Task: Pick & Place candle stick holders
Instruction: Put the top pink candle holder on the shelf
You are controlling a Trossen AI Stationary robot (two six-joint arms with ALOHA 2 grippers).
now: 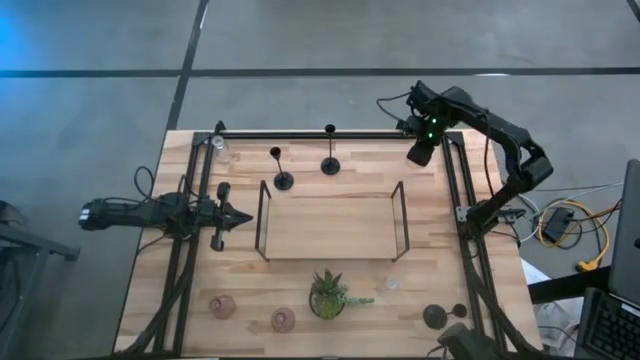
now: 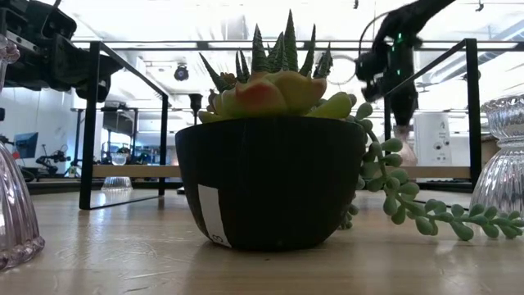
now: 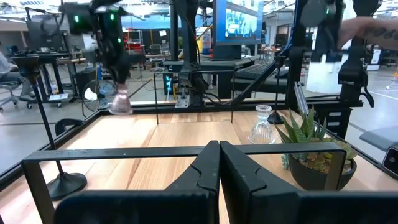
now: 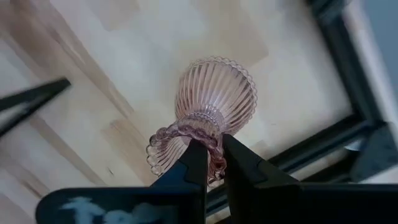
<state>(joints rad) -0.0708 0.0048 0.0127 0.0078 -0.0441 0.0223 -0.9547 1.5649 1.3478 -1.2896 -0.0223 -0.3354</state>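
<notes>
Glass is the worry here: the right gripper (image 4: 208, 163) pinches just the frilly rim of a pink holder (image 4: 214, 99) at the far right corner of the table (image 1: 300, 300), so it could easily slip or swing. The black frame rail (image 4: 298, 155) sits close by, the tray (image 1: 333, 225) well apart. The left gripper (image 3: 219, 163) waits shut near the left edge.

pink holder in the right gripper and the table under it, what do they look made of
The pink holder looks like ribbed pressed glass: translucent, glossy, with a beaded rim, nipped by the right gripper. The table looks like pale wood planks with visible grain, in a matte finish.
</notes>
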